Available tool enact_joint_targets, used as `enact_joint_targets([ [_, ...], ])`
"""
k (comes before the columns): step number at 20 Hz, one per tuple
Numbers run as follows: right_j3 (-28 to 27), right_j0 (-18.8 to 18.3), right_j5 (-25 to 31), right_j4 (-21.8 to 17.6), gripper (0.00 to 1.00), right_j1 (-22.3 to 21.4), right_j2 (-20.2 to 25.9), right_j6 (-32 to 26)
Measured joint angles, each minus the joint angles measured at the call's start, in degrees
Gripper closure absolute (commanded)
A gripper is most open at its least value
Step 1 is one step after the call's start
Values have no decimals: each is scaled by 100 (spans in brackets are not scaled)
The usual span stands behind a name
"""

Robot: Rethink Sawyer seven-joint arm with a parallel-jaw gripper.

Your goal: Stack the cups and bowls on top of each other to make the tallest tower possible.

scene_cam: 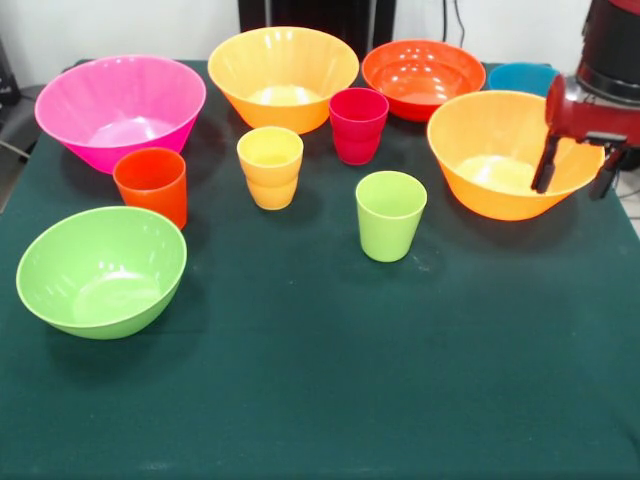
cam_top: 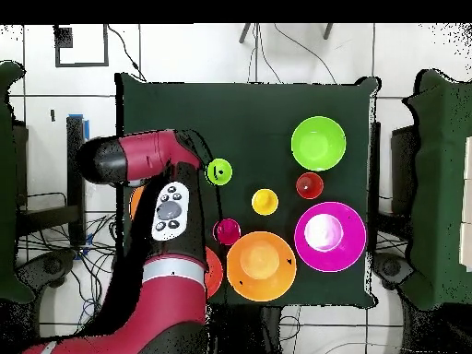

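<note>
I had the red-and-black gripper [scene_cam: 577, 172] hanging over the near rim of the large flared orange plastic bowl [scene_cam: 500, 150] at the counter's [scene_cam: 320, 400] edge, two dark fingers [scene_cam: 545, 165] spread apart, holding nothing. My read: lined up to pinch that rim, since a flared bowl offers no other grip.

Nothing was stacked yet. Everything sat loose and upright, mouths up, so no tower existed.

Layout from the front view:
- large flared pink plastic bowl [scene_cam: 120, 108] far left, red-orange plastic cup [scene_cam: 152, 186] just in front of it
- second large flared orange bowl [scene_cam: 283, 78] back centre, round red-orange bowl [scene_cam: 423, 78] beside it
- small blue bowl [scene_cam: 524, 78] behind, partly hidden by the targeted bowl
- yellow-orange cup [scene_cam: 270, 166], magenta-red cup [scene_cam: 358, 125], lime green cup [scene_cam: 390, 215] clustered mid-counter
- round lime green bowl [scene_cam: 102, 270] near left, right next to the red-orange cup

Obstructions: the lime green cup and magenta-red cup stood near the targeted bowl's left side; a sideways drag could clip them. In the overhead view the arm [cam_top: 157, 212] covered that bowl almost entirely, so I couldn't check rim contact from above.
</note>
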Motion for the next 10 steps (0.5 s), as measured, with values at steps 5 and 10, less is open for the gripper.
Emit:
enact_joint_targets([
  [5,20,444,33,304,0,-81,-431,365],
  [10,52,1046,35,883,0,-123,-980,1485],
])
